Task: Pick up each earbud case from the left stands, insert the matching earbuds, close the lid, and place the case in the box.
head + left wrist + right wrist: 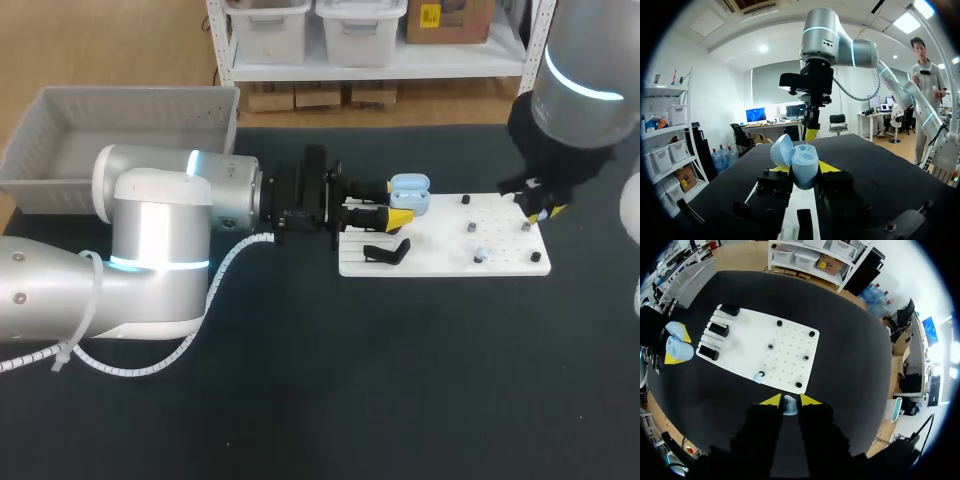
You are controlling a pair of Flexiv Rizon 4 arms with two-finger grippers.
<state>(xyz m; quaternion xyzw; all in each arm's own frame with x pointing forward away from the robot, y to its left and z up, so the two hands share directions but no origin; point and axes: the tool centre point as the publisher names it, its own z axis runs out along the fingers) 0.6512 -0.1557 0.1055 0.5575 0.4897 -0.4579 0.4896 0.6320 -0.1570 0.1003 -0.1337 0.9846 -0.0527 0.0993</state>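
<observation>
A light blue earbud case (pixel 410 192) with its lid standing open is held over the left end of the white board (pixel 450 262). My left gripper (pixel 398 208) is shut on it from two sides. In the left wrist view the case (pixel 805 160) sits between the yellow tips of that gripper (pixel 804 174). My right gripper (pixel 540 210) hangs above the board's right edge. It (pixel 789 401) is shut on a small light blue earbud (pixel 789 407). A second earbud (pixel 758 376) rests on the board (pixel 790 340).
Black stands (pixel 719 330) line the board's left end, one of them (pixel 385 252) near its front. Several black pegs (pixel 470 229) stand on its right half. A grey bin (pixel 60 125) sits at the back left. Dark table lies in front of the board.
</observation>
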